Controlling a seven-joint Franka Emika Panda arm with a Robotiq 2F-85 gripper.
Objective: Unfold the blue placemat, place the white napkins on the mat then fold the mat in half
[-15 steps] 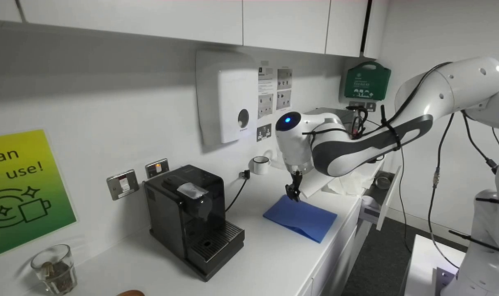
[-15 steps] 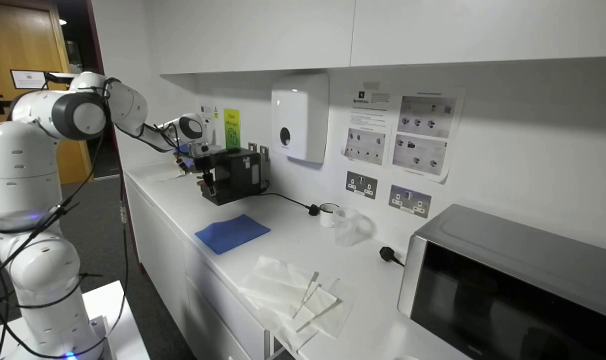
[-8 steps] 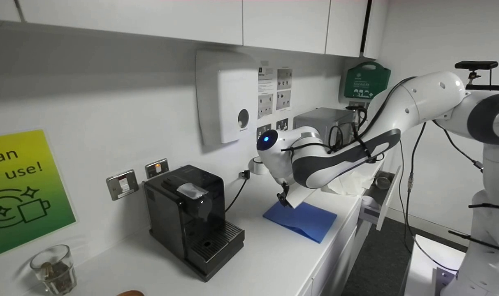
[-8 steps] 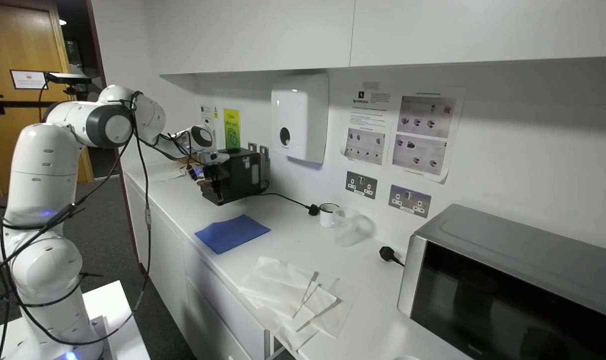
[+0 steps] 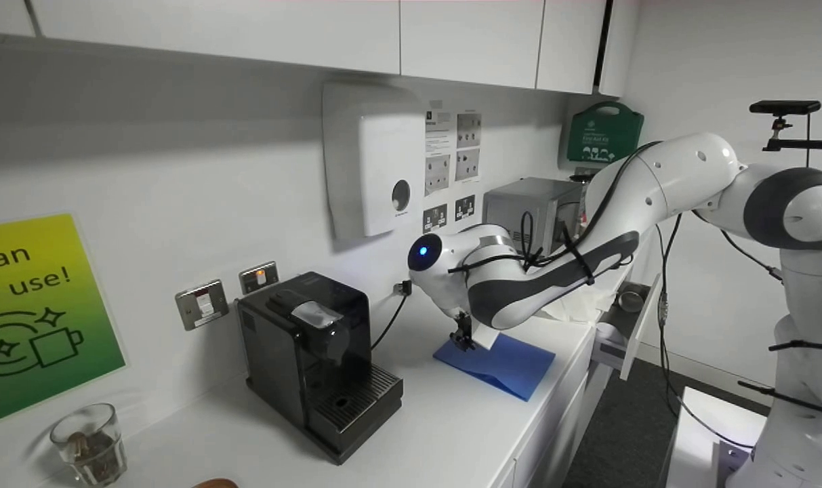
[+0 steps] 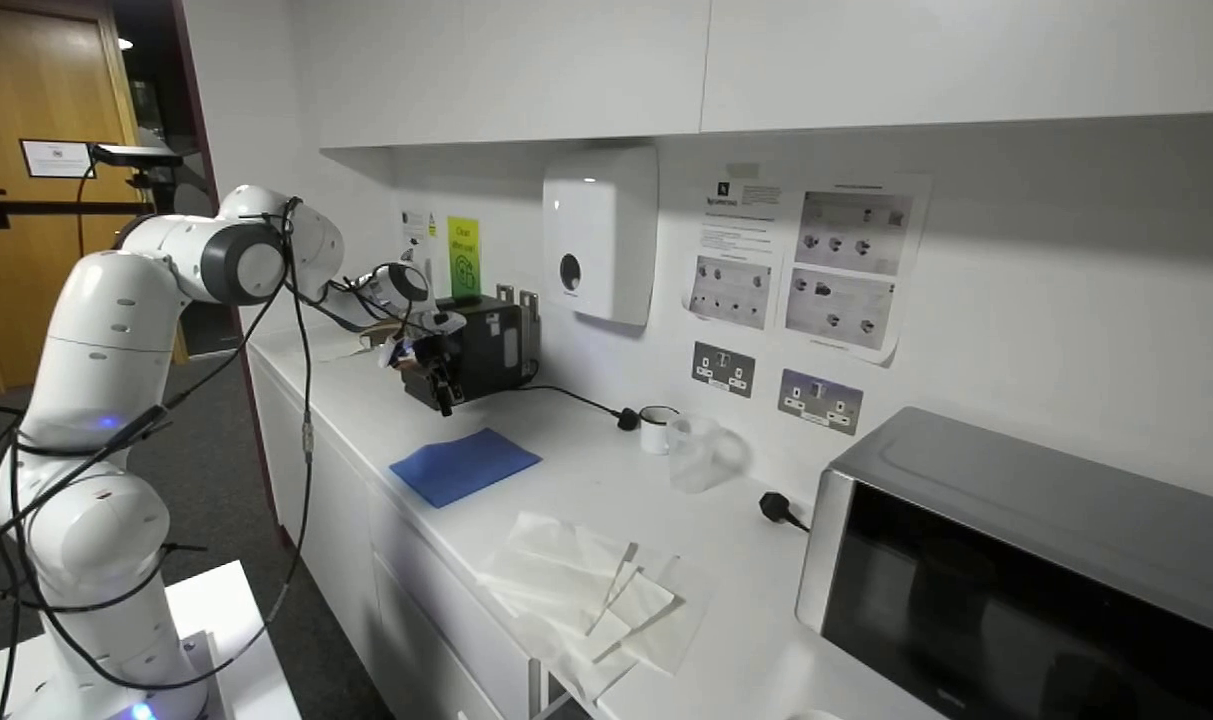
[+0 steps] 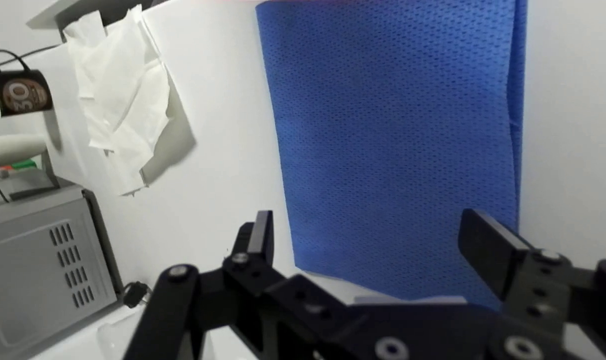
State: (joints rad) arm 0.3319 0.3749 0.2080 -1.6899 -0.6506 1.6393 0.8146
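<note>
In the wrist view, the folded blue rectangular fabric placemat is being presented lengthwise on the white counter, layered edge right, ahead of the black two-fingered hand, its fingers spread.

Near the front edge of the flat white countertop, the medium-blue rectangular cloth placemat carries rows of small darker dashes. Farther along that edge, the thin white paper-like napkins are one plain shade. The two-fingered black gripper shows silvery round screw heads. By the back edge, the boxy black plastic coffee machine has a silver-grey lever plate, and the cylindrical white mug a black rim. The boxy grey metal microwave bears a glossy black door. On the flat white wall, a rectangular poster of yellow fading to green carries dark lettering, and the green hard-plastic first-aid case has white print.
</note>
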